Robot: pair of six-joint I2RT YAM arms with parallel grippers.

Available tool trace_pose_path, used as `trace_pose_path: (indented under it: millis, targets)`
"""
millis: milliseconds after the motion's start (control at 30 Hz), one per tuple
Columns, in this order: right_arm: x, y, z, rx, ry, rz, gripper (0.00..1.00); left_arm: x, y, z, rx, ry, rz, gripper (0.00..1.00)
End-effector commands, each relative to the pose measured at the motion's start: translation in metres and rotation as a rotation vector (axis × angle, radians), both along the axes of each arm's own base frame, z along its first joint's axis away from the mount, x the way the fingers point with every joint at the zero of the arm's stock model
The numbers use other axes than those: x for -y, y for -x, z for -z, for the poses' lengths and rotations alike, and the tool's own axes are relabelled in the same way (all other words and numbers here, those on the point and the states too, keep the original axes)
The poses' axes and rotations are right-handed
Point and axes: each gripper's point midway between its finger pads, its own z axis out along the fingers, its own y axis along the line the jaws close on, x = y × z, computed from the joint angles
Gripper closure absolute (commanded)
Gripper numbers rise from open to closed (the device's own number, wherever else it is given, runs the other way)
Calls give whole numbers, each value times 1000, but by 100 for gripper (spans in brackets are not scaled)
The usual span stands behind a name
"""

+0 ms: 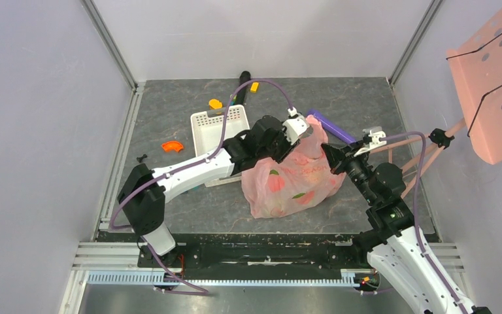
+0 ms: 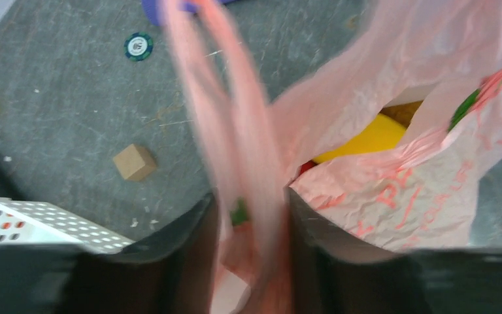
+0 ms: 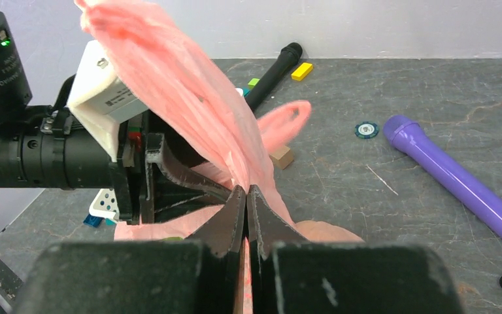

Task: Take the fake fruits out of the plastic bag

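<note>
Right wrist view: the right fingers (image 3: 245, 196) are pinched shut on the thin translucent pink plastic bag (image 3: 189, 91). The left fingers (image 2: 251, 219) stand apart, straddling its loop handle (image 2: 235, 131). Just beyond them the mouth gapes, with a yellow plastic toy fruit (image 2: 372, 134) inside. I'd judge this the opening step; next, the left fingers must close on the handle. A white perforated basket (image 2: 33, 219) sits beside them on the grey desk (image 2: 72, 98).

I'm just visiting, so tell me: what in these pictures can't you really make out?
- Contents of the plastic bag: in the top view the pink film hides them; the left wrist view shows only a yellow piece at the mouth.
- Left claw: in the left wrist view the blurred bag handle runs between its fingers; gripped or not, unclear.
- Purple cylinder: in the right wrist view, cut off by the right edge.
</note>
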Motion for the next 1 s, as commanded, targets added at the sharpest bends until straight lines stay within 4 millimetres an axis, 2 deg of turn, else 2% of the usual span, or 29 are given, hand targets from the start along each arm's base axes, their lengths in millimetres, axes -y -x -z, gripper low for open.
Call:
trace_pose_path:
  millis: [0,67,100,267,467,600,667,767,967]
  targets:
    - [2,4,-31,68,-33,-1,100,3,-17,-25,99,-10,-21,75]
    - [3,4,-30,68,-35,8,100,4,-17,-31,103,6,-25,93]
    - [5,4,-30,66,-38,18,100,5,-16,-36,107,20,-22,97]
    - [15,1,-34,55,-69,83,100,4,-10,-70,147,110,-8,98]
    - [46,-7,-43,28,-133,267,100,-1,5,-131,247,292,31,98]
    - [71,-10,-38,-30,-145,418,100,-13,20,-170,329,437,54,94]
    - [82,-9,-34,-48,-150,477,100,-17,26,-177,349,474,68,92]
    - [89,-8,-31,-54,-160,520,100,-21,33,-179,356,493,100,91]
    - [86,-7,-28,-58,-165,497,100,-15,50,-163,329,532,198,86]
